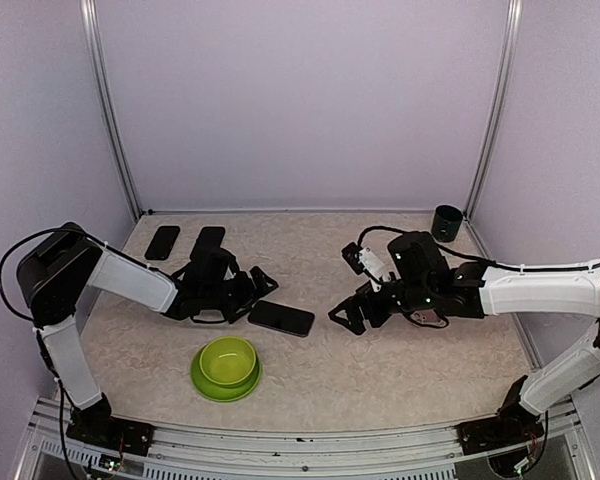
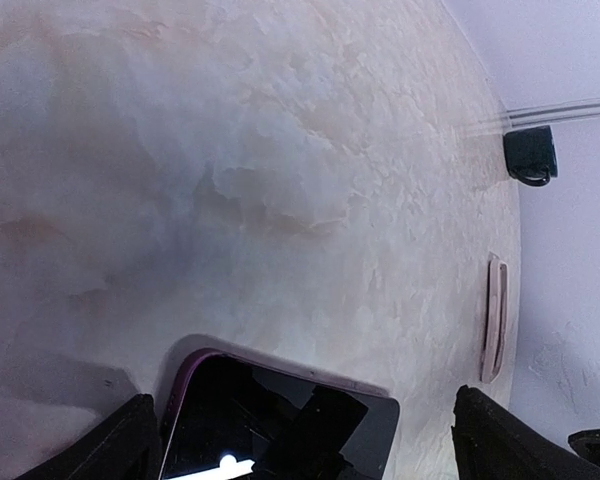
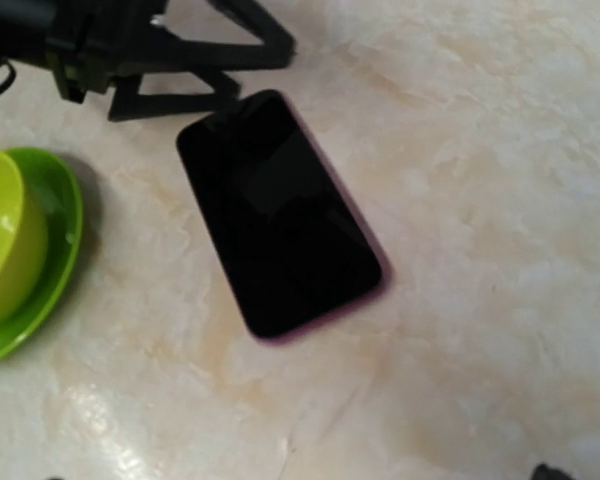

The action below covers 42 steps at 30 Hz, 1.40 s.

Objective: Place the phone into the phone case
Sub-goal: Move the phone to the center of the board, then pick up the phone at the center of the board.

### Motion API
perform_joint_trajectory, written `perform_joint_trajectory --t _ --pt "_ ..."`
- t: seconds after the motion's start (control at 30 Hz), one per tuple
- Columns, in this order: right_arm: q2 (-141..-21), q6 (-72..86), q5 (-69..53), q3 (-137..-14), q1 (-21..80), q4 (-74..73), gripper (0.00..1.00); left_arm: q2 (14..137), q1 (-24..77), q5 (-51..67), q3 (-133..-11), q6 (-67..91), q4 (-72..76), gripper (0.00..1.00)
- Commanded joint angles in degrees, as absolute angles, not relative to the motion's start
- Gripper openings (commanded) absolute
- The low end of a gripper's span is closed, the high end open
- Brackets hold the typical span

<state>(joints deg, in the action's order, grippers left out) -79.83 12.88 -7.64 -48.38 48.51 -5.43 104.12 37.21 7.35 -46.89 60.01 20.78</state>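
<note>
The phone (image 1: 280, 318) lies flat, purple-rimmed, one end cut off in the left wrist view. The left gripper (image 1: 260, 298) and right gripper (image 1: 345, 318) flank it, both spread wide and empty; a green bowl (image 1: 226, 367) sits near it.

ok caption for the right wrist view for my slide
Black pink-rimmed phone flat on beige marbled table, lime green bowl at left, open left pincer at its top corner

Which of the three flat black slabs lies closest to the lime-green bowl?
The pink-edged black phone just beyond the lime-green bowl; the far-left black slab and the black slab beside it lie farther back.
</note>
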Motion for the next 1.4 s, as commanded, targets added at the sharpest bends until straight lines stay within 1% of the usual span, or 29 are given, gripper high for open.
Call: perform_joint_trajectory --t 0.0,0.23,0.43,0.7,1.07,1.37 --pt "-82.84 6.66 -9.78 -48.17 48.05 -0.28 0.99 107.79 39.38 9.9 -48.61 60.12 18.06 0.99" --pt "-87.6 3.57 -12.26 -48.14 48.03 4.36 1.0 111.42 40.78 11.64 -52.5 60.21 19.26 0.99" --pt "-90.46 -1.6 -13.99 -47.79 48.1 6.88 1.0 109.95 40.61 10.1 -54.37 57.84 18.62 0.99" --pt "-95.68 -5.97 -14.47 -47.91 48.04 11.65 1.0 101.98 40.61 3.03 -52.6 52.88 15.84 0.99" --pt "-105.38 -8.08 -14.98 -52.13 48.08 11.72 1.0 87.1 41.41 -5.43 -44.81 47.67 16.01 0.99" --pt "-109.69 -8.61 -15.72 -54.68 47.45 12.0 1.0 77.08 43.24 -10.0 -40.39 43.22 16.13 0.99"
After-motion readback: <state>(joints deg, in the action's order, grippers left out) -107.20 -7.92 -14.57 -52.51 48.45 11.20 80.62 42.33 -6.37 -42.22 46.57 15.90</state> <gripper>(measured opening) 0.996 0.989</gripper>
